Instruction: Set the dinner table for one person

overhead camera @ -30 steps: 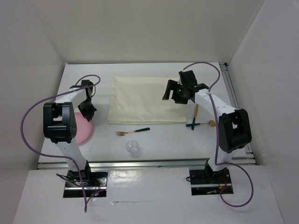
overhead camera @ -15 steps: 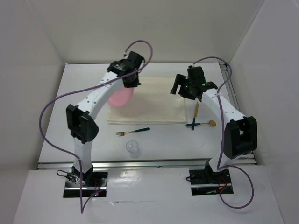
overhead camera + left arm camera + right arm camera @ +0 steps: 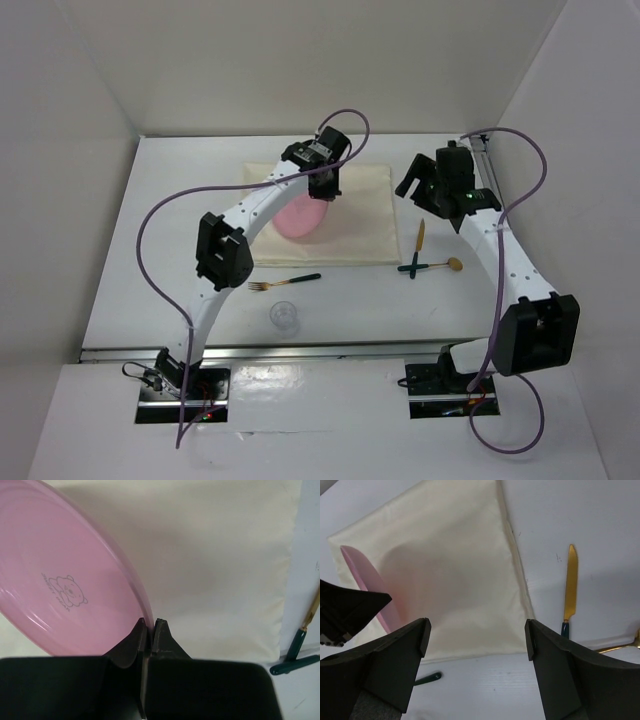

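1. The left gripper (image 3: 150, 622) has its two fingers squeezed tight on the rim of the pink plate (image 3: 60, 580).
2. The plate is tilted, not flat. It hangs over the cream mat (image 3: 355, 215), because I think that is where the plate is meant to go.
3. I cannot tell if the low edge of the plate touches the mat.
4. The right gripper (image 3: 477, 635) has its fingers wide apart and holds nothing. It hovers by the right side of the mat, out of the way.
5. The dinner table (image 3: 170, 200) is the big white top under everything.
6. The fork (image 3: 285, 282) and the glass (image 3: 285, 316) lie in front of the mat. The knife (image 3: 421, 236) and the spoon (image 3: 452, 264) lie just right of it.
7. Let us count: one plate, one mat, one fork, one knife, one spoon, one glass. That is enough for one person.
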You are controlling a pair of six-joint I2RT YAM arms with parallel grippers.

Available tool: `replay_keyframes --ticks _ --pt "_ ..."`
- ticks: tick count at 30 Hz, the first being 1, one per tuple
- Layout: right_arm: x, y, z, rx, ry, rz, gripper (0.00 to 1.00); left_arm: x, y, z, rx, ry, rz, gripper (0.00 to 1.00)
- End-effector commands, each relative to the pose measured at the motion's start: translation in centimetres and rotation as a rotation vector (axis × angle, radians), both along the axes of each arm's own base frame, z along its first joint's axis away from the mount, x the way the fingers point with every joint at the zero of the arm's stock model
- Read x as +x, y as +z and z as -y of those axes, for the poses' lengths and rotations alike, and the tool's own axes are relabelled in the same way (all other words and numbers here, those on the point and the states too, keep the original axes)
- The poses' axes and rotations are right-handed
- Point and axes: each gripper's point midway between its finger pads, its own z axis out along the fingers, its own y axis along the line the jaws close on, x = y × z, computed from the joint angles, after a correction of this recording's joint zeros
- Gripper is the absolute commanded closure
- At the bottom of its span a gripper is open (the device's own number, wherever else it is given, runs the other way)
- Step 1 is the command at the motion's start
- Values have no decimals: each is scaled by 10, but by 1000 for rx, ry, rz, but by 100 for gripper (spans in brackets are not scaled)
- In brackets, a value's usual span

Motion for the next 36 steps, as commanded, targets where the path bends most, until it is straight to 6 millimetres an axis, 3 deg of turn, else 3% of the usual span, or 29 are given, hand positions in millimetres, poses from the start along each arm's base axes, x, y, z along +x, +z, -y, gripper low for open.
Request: replay_keyframes --ticks 1,7,12,14,15,18,20,23,26,27,29,30,33,35,36 --pt "-13 -10 8 -7 -34 -40 11 16 2 13 -53 -13 44 100" --pt "-28 -30 5 -1 -16 -102 11 21 -14 24 -86 -1 30 100" --pt "-30 -28 7 -25 8 -97 11 21 -18 38 -147 -34 13 100" --pt "-31 -26 7 -32 14 -98 10 22 -21 44 -169 -50 11 92" --pt "-31 -26 7 -32 14 -98 10 19 -20 48 -185 -64 -1 79" --pt "-33 -27 7 -32 14 -98 10 17 -13 60 -222 -94 9 57" --pt "-36 -32 7 -35 27 -110 10 17 2 62 -247 -105 30 36" --pt "-44 -43 0 -28 88 -132 10 14 35 65 -288 -143 81 28" --pt "-46 -46 -16 -13 190 -117 11 12 70 56 -310 -149 133 27" --pt "-48 -51 -23 -12 220 -123 11 13 89 38 -319 -125 155 28" --pt "-54 -59 -52 -26 312 -140 11 12 105 16 -328 -100 166 32" --pt "-54 -63 -66 -29 352 -147 11 13 114 -12 -324 -58 171 34" --pt "-76 -70 -125 -44 526 -155 11 9 118 -63 -279 38 165 38" --pt "-85 -74 -157 -43 615 -158 10 0 120 -113 -217 131 165 38" --pt "-103 -78 -179 -60 699 -163 7 0 121 -141 -195 190 167 38"
